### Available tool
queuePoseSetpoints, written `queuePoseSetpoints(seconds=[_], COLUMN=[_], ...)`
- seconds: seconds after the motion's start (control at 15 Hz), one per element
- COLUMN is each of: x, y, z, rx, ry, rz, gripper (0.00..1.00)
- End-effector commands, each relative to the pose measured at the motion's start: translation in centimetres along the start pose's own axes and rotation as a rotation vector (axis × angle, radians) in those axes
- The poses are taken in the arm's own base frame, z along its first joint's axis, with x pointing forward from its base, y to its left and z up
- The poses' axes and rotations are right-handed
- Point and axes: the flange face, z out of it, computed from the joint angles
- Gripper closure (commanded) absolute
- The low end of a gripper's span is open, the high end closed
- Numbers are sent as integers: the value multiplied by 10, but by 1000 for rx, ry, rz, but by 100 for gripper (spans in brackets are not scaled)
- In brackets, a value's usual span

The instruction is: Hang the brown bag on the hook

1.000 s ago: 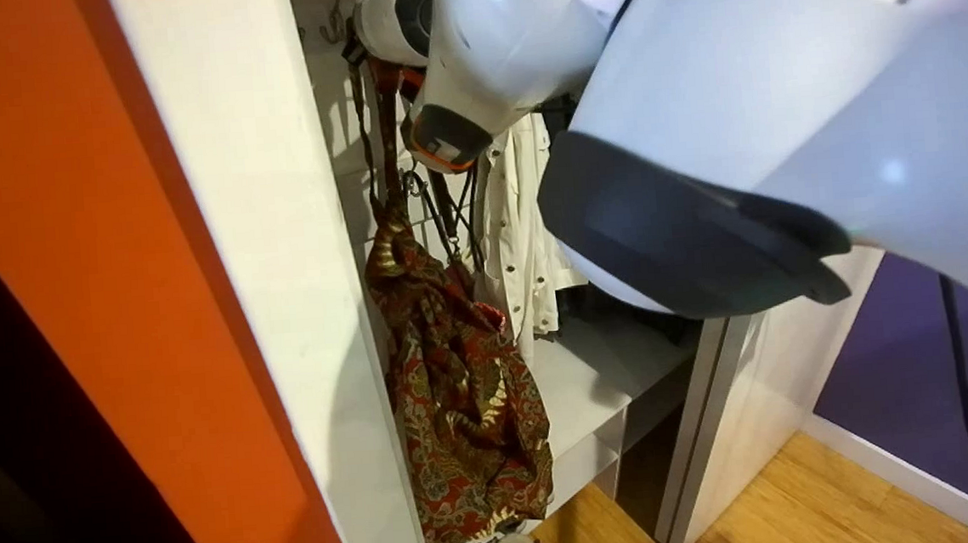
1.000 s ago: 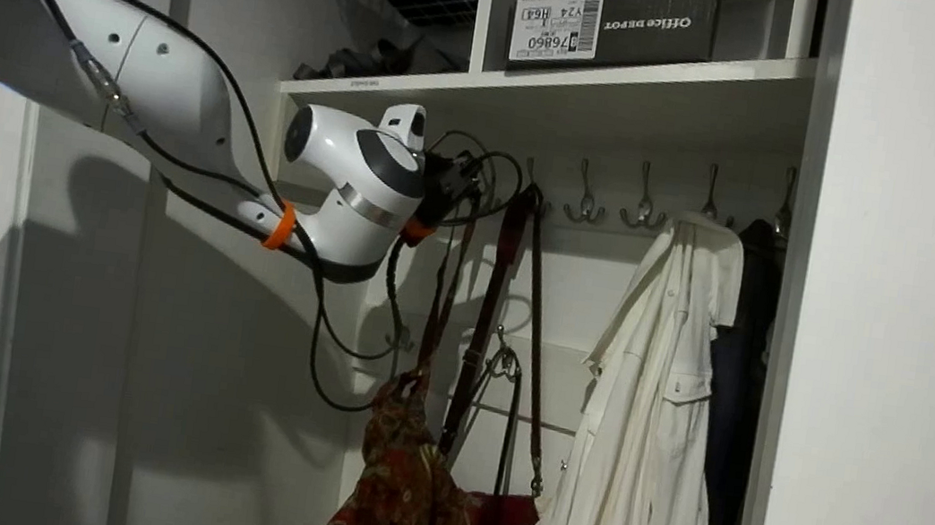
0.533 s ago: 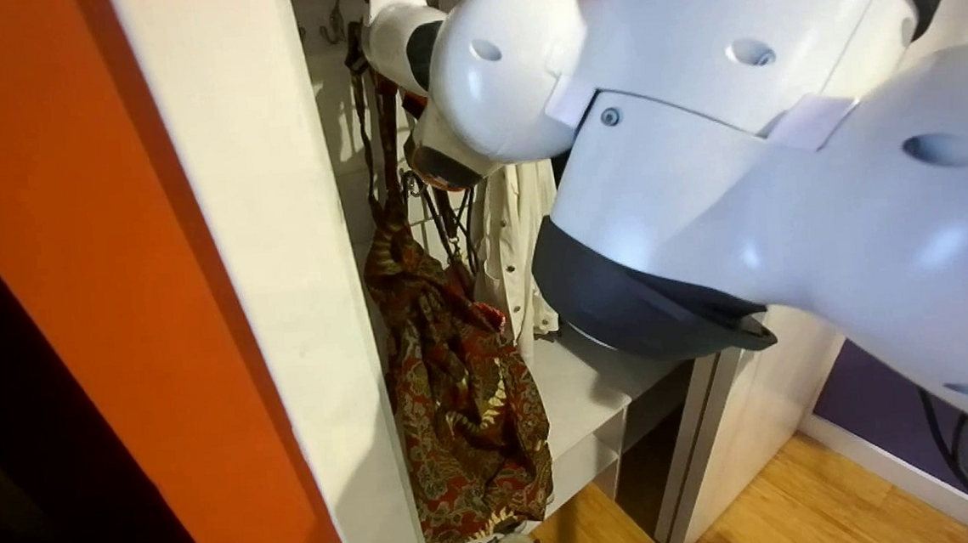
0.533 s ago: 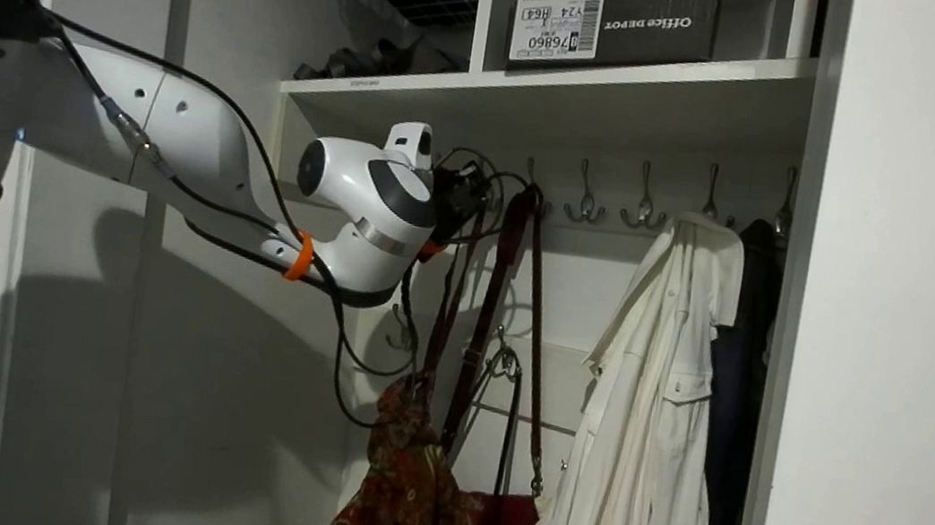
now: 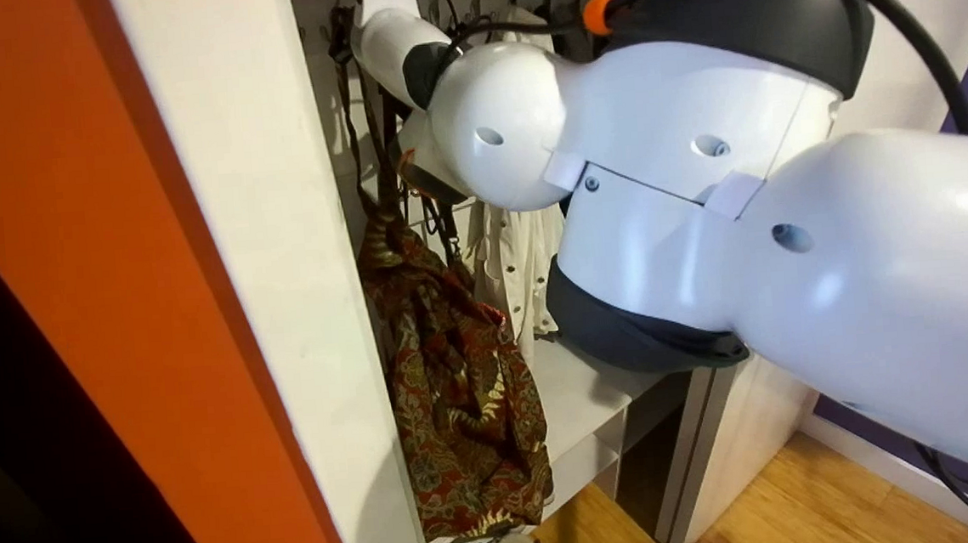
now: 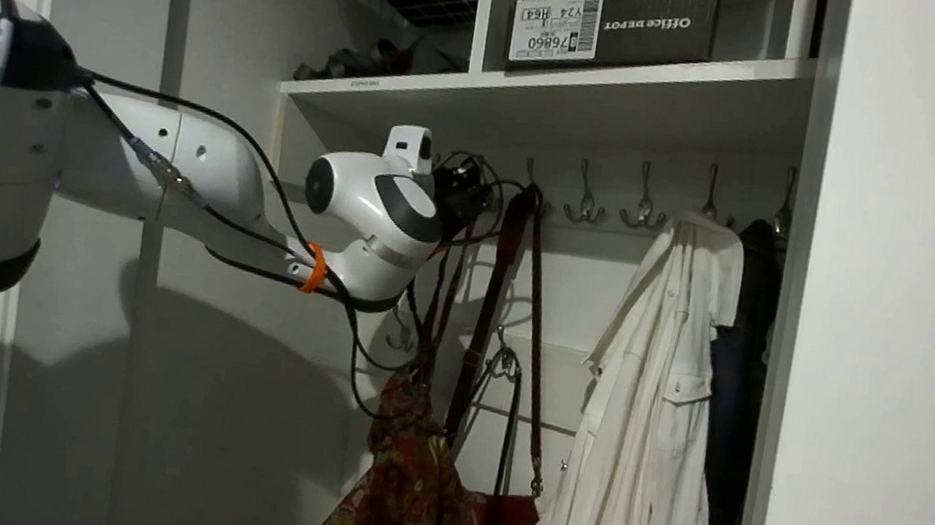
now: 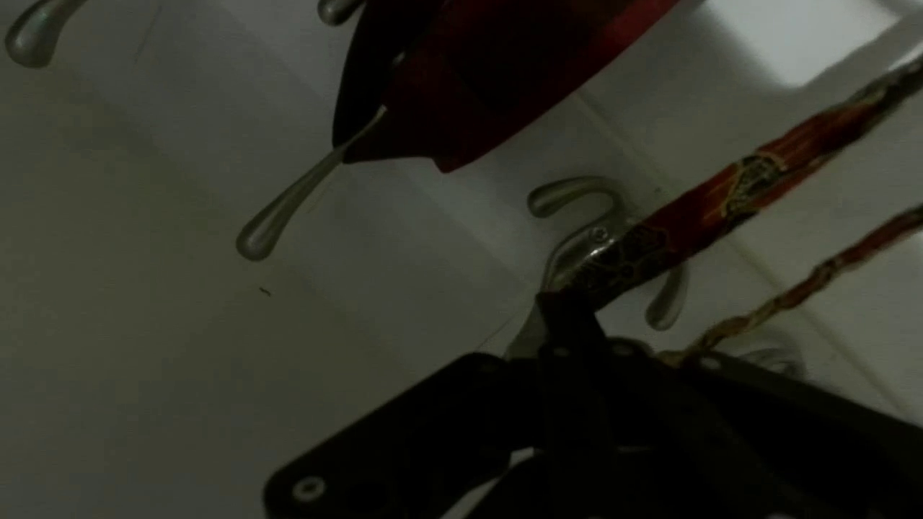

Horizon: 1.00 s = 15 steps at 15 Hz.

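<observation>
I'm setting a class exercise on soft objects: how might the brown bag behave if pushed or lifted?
The brown bag would probably crumple rather than hold a shape, since its cloth hangs in folds. Pushed, it would likely swing, hanging as it does below long straps. Those might twist: in the wrist view the thinner one looks ropelike.

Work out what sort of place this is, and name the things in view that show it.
Most likely a coat closet or cloakroom: it has a row of metal hooks, with a white jacket and a patterned brown bag hanging there.
</observation>
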Motion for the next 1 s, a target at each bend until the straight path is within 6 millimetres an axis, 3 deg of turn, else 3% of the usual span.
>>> queuePoseSetpoints(seconds=[0.0, 0.4, 0.8, 0.93], x=[2, -4, -8, -3], y=[-1, -1, -15, -9], z=[6, 8, 9, 9], rx=[-21, -74, -84, -83], ry=[79, 101, 101, 110], rz=[10, 42, 53, 49], gripper=[100, 100, 100, 100])
